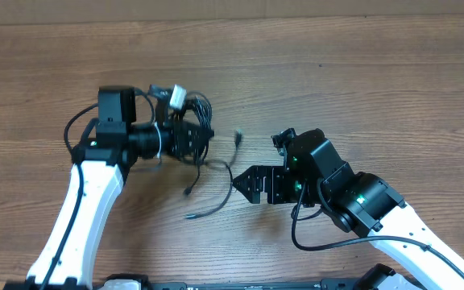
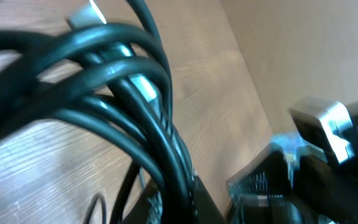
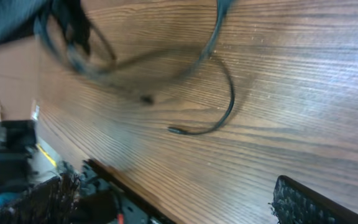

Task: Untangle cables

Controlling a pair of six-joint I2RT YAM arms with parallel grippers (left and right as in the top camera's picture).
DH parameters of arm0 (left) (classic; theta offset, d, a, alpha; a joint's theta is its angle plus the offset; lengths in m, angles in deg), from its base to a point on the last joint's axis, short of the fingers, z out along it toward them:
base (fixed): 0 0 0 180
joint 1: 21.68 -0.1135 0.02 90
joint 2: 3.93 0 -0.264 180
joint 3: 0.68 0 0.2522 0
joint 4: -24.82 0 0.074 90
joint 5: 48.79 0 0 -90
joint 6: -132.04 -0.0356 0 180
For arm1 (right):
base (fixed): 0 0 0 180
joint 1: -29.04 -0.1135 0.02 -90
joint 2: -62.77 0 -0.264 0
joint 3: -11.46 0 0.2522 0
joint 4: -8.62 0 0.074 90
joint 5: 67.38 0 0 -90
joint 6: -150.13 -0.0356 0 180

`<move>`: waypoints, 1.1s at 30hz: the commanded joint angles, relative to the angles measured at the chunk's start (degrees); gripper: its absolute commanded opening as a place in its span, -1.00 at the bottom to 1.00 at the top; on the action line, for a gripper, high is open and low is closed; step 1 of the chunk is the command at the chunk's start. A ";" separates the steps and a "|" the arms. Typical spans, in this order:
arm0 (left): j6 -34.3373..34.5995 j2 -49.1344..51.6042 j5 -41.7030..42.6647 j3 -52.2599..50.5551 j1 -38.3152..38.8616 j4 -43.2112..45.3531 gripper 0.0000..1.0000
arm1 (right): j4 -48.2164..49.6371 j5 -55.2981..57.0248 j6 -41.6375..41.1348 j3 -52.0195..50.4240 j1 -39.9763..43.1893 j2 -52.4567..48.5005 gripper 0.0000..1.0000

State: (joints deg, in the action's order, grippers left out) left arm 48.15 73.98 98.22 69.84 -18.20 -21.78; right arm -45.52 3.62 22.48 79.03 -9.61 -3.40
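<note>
Cables: your black bundle sits upper left of centre in the overhead view, and its looped strands fill the left wrist view.
Loose strand: 1 strand curves down from the bundle across the table, its end free at lower centre.
Small plug: lies just right of the bundle.
White connector: sits at the bundle's upper left edge.
Left gripper: clenched on the bundle.
Right gripper: your fingers are spread wide, holding nothing, just beside the curved strand.

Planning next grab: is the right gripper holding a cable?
No, the right gripper is open and empty; a loose cable lies ahead of it.
</note>
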 commanded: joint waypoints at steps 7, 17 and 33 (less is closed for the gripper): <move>-40.52 -2.56 1.42 0.63 -0.04 -29.03 -0.91 | 6.82 0.35 3.67 1.88 0.17 0.87 0.87; -44.59 -2.56 6.14 0.63 -0.02 -33.81 -0.92 | 7.74 2.45 3.69 1.88 0.02 0.50 0.52; -44.26 -2.56 8.35 0.63 0.72 -34.80 -0.92 | 12.55 -7.02 20.00 1.88 0.00 -0.46 0.13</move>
State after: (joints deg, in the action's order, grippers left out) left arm 5.79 72.08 102.74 69.86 -17.91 -56.45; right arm -33.80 -1.56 38.99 79.24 -9.61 -3.40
